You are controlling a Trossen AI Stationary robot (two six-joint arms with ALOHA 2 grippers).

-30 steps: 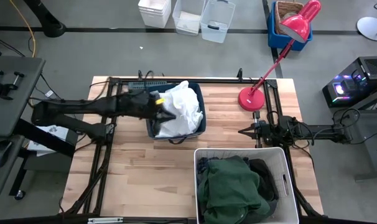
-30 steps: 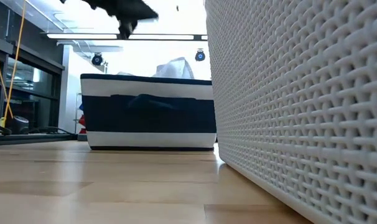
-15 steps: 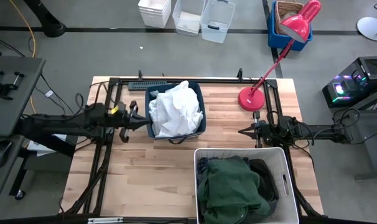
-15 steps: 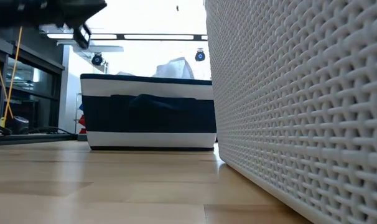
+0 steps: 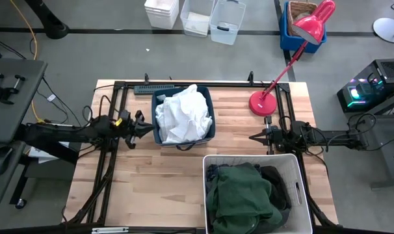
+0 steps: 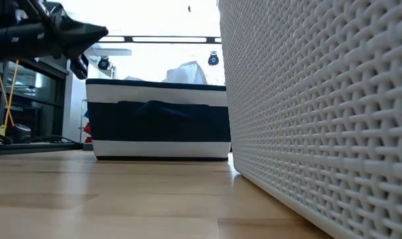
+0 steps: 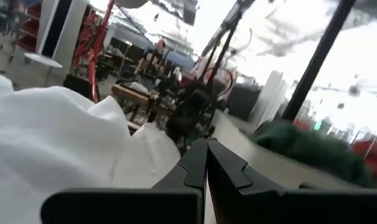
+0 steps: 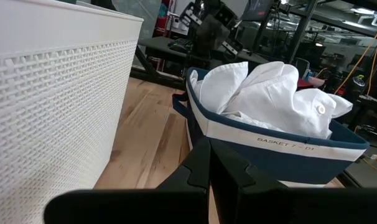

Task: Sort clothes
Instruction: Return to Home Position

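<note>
Left gripper (image 5: 144, 125) just beside the navy bin (image 8: 282, 149), fingers pointing at its wall.

The left gripper's fingers were pressed together and held nothing. They hung above the table (image 5: 145, 182), just short of the bin's side. The white cloth (image 5: 183, 117) lay to the left of the fingers, heaped above the rim. The left arm was by far the nearer to that pile. Farther off, the white bin (image 5: 249, 158) held the green hoodie (image 5: 242, 195) with a dark grey garment (image 5: 275, 182) beside it. The right gripper (image 5: 254, 137) waited at the table's far side, likewise pressed together and empty. No garment lay loose on the table, so sorting looked finished. A pull back along the arm's own line, away from the navy bin, would likely clear it.
</note>
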